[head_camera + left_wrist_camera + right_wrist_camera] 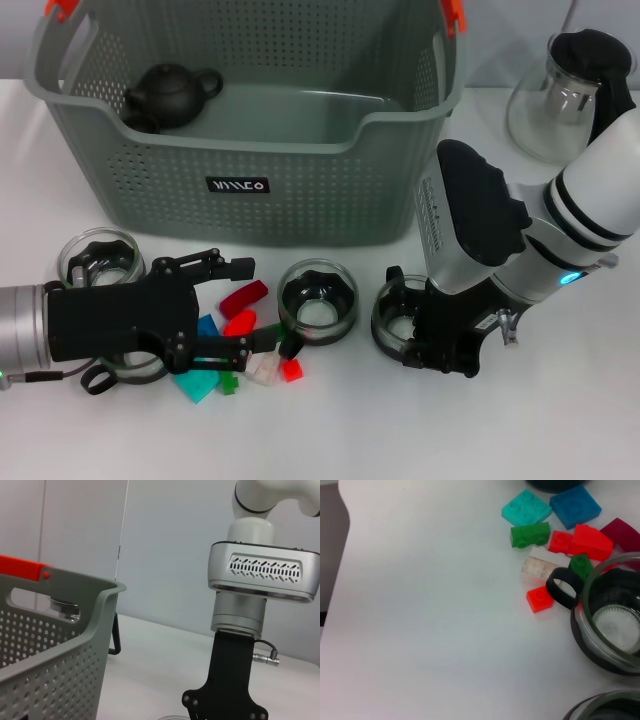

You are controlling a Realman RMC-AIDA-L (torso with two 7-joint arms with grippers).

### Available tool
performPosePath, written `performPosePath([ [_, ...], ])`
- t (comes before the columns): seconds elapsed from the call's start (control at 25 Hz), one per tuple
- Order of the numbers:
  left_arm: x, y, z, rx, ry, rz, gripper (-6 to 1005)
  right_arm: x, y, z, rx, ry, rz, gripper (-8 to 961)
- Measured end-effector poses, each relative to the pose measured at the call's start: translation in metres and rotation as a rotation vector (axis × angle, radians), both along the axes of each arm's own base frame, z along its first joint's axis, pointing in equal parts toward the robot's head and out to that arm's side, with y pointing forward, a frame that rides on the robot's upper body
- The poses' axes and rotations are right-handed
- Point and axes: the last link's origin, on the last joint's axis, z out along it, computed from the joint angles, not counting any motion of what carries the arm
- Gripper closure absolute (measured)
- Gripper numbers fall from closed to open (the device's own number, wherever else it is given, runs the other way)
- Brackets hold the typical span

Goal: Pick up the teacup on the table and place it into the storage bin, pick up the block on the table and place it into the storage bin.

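Plastic, glass and matt black on a smooth white counter point(480, 430)

The perforated bin point(300, 190) is looking like matt grey-green plastic; the blocks point(555, 540) are showing glossy moulded plastic; the cups point(318, 298) are gleaming as clear glass with black bands; the teapot point(172, 95) is reading dull black.

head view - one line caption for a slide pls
Left gripper open over the coloured blocks, right gripper at a glass teacup, storage bin behind.
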Motion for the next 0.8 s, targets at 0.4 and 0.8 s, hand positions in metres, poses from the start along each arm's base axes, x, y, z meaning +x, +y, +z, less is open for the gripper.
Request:
performPosePath([
  [0.4, -0.001, -0.002, 0.0, -0.003, -0.003, 0.001, 95, -0.012, -0.01, 0.017, -0.038, 0.003, -0.055, 892],
  [0.8, -0.001, -0.002, 0.002, 0.005, -0.012, 0.002, 95, -0.067, -0.025, 0.084, -0.118, 0.173, -0.116, 892],
])
